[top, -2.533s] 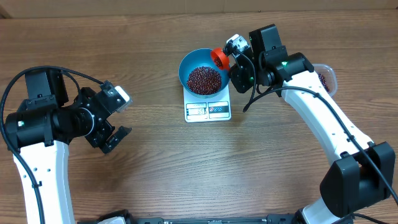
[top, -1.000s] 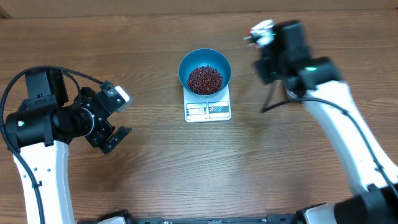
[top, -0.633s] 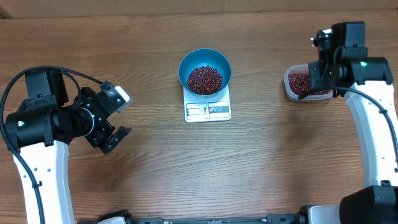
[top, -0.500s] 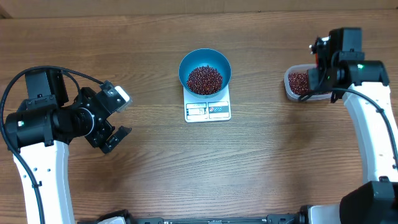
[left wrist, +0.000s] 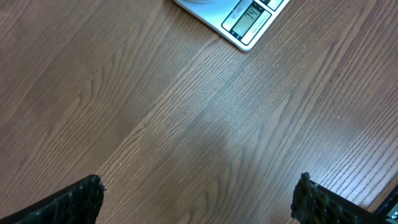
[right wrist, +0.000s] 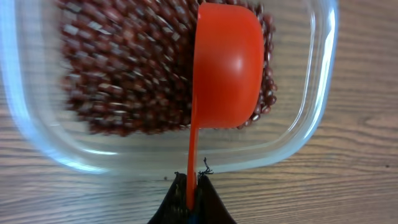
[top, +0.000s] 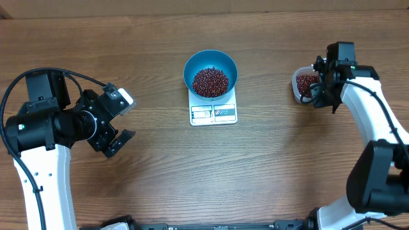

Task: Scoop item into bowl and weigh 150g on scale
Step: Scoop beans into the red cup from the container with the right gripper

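Right wrist: right tool [right wrist: 191,200] pinches the red scoop [right wrist: 227,65] by its handle, over the tub [right wrist: 37,134]. Left tool [left wrist: 199,202] gapes wide, empty.

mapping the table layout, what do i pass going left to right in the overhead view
left pincer → bowl → tub. Left out: scale, under the bowl; right pincer with the scoop, over the tub.

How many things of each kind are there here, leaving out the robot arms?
Blue bowl: 1
White scale: 1
Clear tub: 1
Red scoop: 1
Heaps of beans: 2
Total: 6
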`<state>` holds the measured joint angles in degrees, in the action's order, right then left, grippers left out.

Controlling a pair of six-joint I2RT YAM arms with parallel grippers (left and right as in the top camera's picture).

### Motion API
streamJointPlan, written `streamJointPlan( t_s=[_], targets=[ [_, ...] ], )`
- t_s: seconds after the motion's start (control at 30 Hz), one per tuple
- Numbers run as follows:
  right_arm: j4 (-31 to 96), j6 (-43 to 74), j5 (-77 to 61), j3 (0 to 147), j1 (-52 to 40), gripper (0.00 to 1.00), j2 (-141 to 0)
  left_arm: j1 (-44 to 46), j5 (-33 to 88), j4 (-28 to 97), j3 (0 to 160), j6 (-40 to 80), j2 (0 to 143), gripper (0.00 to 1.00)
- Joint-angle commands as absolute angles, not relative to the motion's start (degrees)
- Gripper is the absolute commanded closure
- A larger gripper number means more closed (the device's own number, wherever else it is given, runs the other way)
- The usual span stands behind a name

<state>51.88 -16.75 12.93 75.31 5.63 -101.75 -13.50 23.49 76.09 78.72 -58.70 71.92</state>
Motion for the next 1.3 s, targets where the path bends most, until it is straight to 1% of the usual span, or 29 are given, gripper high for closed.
streamJointPlan(
  t_s=[0.0,0.1,0.23,0.33,0.5,0.97,1.07,1.27],
  targets=[
    [50.13,-17.3,16.05,74.89,6.83,0.96,-102.63,-13.5,23.11,76.23,78.85,-60.66,72.01,0.01],
    [48.42,-18.41,15.55,74.91,7.94,0.96,-102.63,-13.5,23.11,76.23,78.85,-60.66,72.01,0.0],
    [48.66,-18.44,6.68,74.91,9.96,0.96,-103.02,-13.5,23.11,76.23,78.85,-60.66,72.01,0.0],
    [49.17,-18.46,6.15,74.91,10.15,0.96,-103.66,-13.5,23.11,76.25,78.85,-60.66,72.01,0.0],
    [50.06,-19.73,-2.15,74.91,10.13,0.96,-103.74,-13.5,23.11,76.25,78.85,-60.66,72.01,0.0],
    [54.57,-19.44,-15.03,75.07,10.39,0.96,-103.74,-13.5,23.11,76.23,78.85,-60.66,72.01,0.0],
    [54.76,-17.87,-19.99,75.07,11.7,0.96,-103.74,-13.5,23.11,76.23,78.85,-60.66,72.01,0.0],
    [53.23,-14.02,-30.41,75.07,17.17,0.96,-103.74,-13.5,23.11,76.23,78.85,-60.66,72.01,0.0]
  ],
)
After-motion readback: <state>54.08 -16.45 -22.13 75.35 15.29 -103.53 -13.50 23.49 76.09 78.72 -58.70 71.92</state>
